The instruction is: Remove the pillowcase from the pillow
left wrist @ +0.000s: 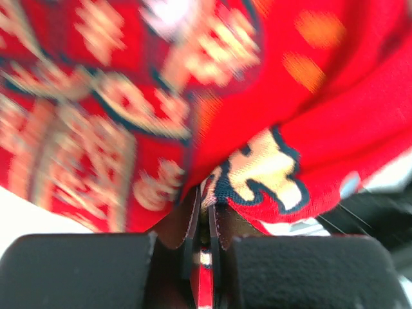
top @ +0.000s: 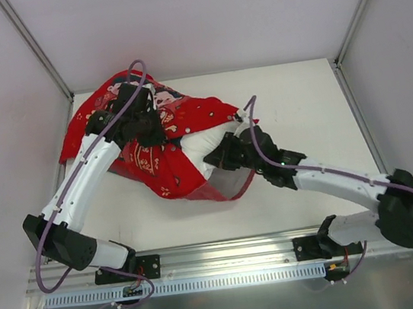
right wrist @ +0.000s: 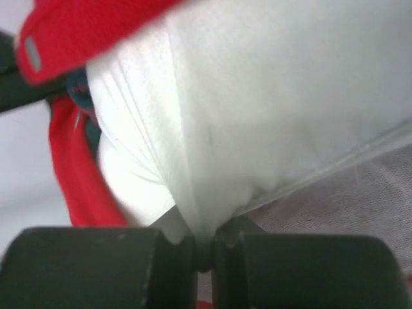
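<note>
Pillow (top: 199,146) is mostly covered by pillowcase (top: 159,173), one end exposed. Pillowcase is pinched by left gripper (left wrist: 205,219), pillow by right gripper (right wrist: 205,248). Pulling apart is not yet done.

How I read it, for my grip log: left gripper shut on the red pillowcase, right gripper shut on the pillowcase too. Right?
Not quite: the right gripper is shut on the white pillow, as the right wrist view shows. The left gripper is shut on the red pillowcase.
</note>
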Controlling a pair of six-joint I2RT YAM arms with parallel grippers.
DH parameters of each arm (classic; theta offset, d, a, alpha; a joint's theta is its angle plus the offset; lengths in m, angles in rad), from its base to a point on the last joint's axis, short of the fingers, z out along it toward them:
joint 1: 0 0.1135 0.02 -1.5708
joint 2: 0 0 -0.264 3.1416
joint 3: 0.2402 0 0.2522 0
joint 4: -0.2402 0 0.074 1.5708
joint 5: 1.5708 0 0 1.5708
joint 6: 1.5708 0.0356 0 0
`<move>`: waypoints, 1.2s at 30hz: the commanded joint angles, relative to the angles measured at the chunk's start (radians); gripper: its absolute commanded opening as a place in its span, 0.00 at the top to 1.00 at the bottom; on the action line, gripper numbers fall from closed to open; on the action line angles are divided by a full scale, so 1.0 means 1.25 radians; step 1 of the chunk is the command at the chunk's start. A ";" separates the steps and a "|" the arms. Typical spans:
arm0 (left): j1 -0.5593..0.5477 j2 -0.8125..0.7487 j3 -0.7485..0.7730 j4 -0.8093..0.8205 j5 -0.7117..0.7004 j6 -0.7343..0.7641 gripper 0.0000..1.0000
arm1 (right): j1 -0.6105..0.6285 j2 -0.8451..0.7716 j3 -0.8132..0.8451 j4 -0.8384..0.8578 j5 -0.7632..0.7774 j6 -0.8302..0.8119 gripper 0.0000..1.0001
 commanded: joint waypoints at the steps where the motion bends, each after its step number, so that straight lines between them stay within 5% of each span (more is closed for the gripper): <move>1: 0.046 0.024 0.046 0.002 -0.024 0.017 1.00 | -0.006 -0.200 -0.025 -0.163 0.108 -0.085 0.99; 9: 0.132 0.103 0.074 0.003 0.012 0.007 1.00 | -0.100 -0.584 -0.274 -0.350 0.159 0.005 0.99; 16: 0.040 0.158 0.106 0.029 0.065 0.001 0.98 | -0.092 -0.471 -0.127 -0.317 0.119 -0.060 0.99; 18: 0.028 0.145 0.108 0.029 0.092 0.005 0.79 | -0.091 -0.406 -0.058 -0.295 0.104 -0.081 0.99; 19: 0.024 0.134 0.108 0.029 0.102 0.002 0.40 | -0.092 -0.384 -0.035 -0.287 0.100 -0.085 0.99; 22: 0.017 0.078 0.108 0.028 0.144 -0.013 0.01 | -0.090 -0.300 0.046 -0.256 0.082 -0.090 0.99; 29: -0.064 -0.120 -0.037 0.028 0.111 -0.066 0.01 | -0.090 -0.215 0.125 -0.210 0.049 -0.079 0.99; 36: -0.162 -0.159 -0.138 0.028 0.096 -0.136 0.01 | -0.089 -0.190 0.143 -0.210 0.042 -0.069 0.99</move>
